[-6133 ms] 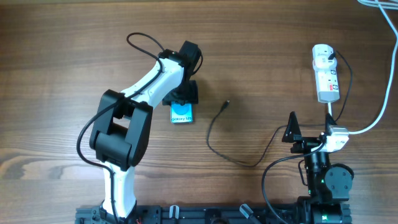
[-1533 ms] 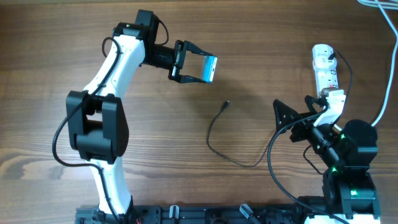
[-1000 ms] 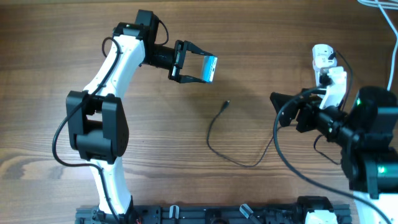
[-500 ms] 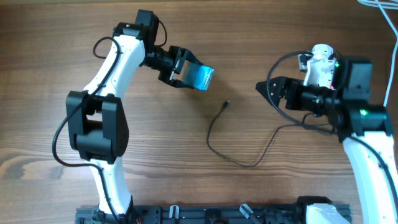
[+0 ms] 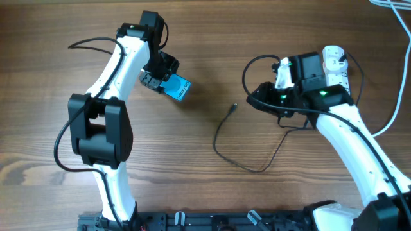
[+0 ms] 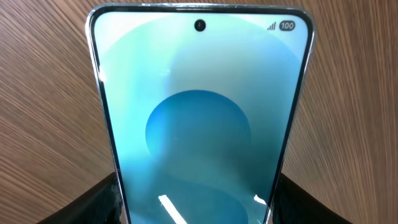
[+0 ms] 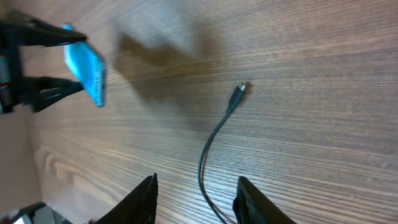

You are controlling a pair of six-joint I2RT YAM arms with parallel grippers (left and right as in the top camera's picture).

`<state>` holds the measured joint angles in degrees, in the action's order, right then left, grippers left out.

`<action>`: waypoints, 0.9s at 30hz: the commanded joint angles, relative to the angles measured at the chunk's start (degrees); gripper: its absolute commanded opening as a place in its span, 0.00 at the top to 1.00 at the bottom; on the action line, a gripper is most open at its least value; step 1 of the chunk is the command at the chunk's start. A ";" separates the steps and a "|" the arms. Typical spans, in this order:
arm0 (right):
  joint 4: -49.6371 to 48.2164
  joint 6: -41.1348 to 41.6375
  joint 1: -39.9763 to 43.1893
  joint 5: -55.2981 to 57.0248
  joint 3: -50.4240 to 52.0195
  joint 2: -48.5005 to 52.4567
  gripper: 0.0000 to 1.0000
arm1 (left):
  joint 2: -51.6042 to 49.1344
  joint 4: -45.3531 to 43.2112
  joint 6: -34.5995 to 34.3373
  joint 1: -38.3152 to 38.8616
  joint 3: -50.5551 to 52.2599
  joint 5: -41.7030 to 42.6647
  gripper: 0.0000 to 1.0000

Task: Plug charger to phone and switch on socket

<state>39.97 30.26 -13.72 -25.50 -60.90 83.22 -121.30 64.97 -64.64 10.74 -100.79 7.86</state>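
Note:
The phone (image 5: 179, 88), cyan screen tilted, hangs above the table with my left gripper (image 5: 164, 81) shut on its lower end. In the left wrist view the phone (image 6: 199, 112) fills the frame, and the left gripper (image 6: 198, 208) has a dark finger pressed on each long edge. The charger (image 5: 221, 138), a thin black cable, loops across the table; its connector (image 5: 234, 108) lies free. My right gripper (image 5: 254, 101) hovers just right of the connector. In the right wrist view the right gripper (image 7: 198, 198) is open, the charger (image 7: 214, 140) running between its fingers without touching them. The socket (image 5: 332, 58) lies behind the right arm, partly hidden.
A thick white cable (image 5: 399, 83) runs down the table's right edge. From the right wrist, the phone (image 7: 87, 73) shows at the upper left, its cyan face at a slant in the left gripper's fingers (image 7: 43, 90). Bare wood lies between the connector (image 7: 241, 89) and the phone.
The left arm lifted the phone off the table, then swung it down and back toward itself. The right arm moved from the front right to over the connector, its jaws narrowing.

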 commanded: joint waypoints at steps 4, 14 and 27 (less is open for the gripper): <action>-4.02 6.51 -5.03 4.92 -0.90 7.80 0.64 | -0.31 -0.37 -0.59 -0.37 -1.55 -3.08 0.96; -11.10 9.38 -7.45 4.92 -0.90 20.04 0.66 | -0.31 -0.35 -0.59 -0.37 -1.55 -3.06 0.96; -14.53 8.87 -8.00 3.63 -0.90 22.97 0.70 | -0.31 -0.35 -0.59 -0.37 -1.55 -2.99 0.96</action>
<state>27.11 39.27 -21.34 -20.93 -60.90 105.12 -121.30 64.66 -64.66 10.74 -100.79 5.80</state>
